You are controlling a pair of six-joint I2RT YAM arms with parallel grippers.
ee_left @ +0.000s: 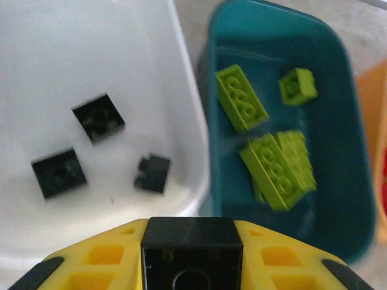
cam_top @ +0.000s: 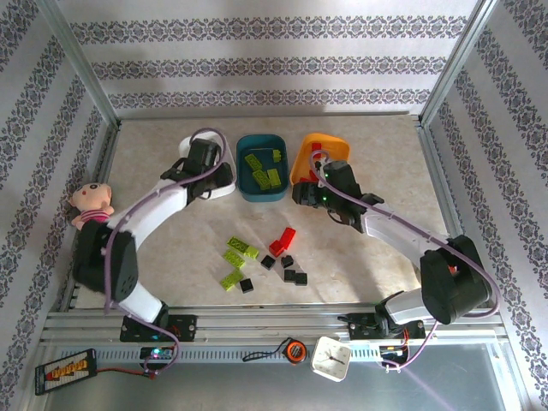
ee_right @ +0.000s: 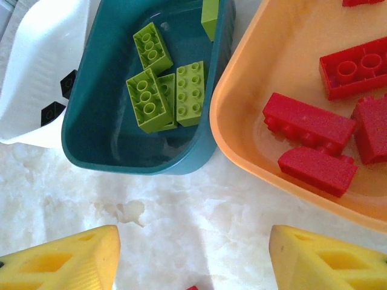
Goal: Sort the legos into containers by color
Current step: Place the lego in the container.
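Two end effectors near tubs. Left end effector [ee_left: 191, 232] clamps black lego [ee_left: 191, 257] above near rim of white tub [ee_left: 188, 121]; three black legos [ee_left: 98, 116] lie ahead inside. Right end effector [ee_right: 193, 248] spread wide above counter [ee_right: 181, 211]. Teal tub [ee_right: 100, 142] with green legos [ee_right: 145, 99] ahead-left, orange tub [ee_right: 233, 115] with red legos [ee_right: 308, 124] ahead-right. Loose legos [cam_top: 242, 250] on counter behind both.

The top camera sits high up behind the arms [cam_top: 154, 210] and looks down on the whole table [cam_top: 385, 163]. The left wrist camera looks down from very near on the white tub [ee_left: 91, 48] and teal tub [ee_left: 338, 151]. The right wrist camera looks down from near on the teal tub and orange tub [ee_right: 284, 48]. All three see the teal tub.
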